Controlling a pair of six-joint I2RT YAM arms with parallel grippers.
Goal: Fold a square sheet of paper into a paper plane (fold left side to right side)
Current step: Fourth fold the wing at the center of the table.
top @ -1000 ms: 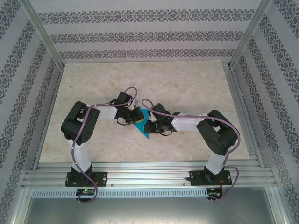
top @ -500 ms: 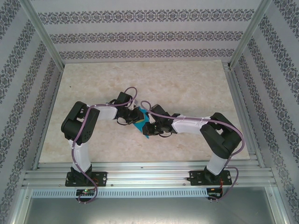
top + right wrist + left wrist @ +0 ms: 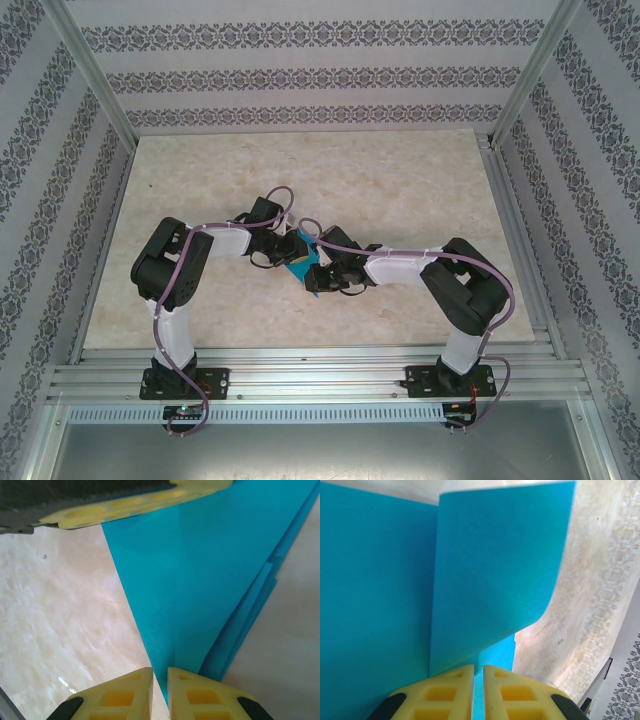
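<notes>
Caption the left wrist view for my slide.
Left tool nipped shut on the blue paper, one flap curling up beside the marbled table.

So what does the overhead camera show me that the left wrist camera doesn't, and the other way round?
Overhead: both whole arms on their bases, the patterned walls, and the left gripper and right gripper meeting over the blue paper at the middle of the marbled table. Left wrist: up close, a flap of that paper curling up off the layer beneath, its lower corner at the nearly closed yellow fingertips. Shared: the blue paper and the table.
</notes>
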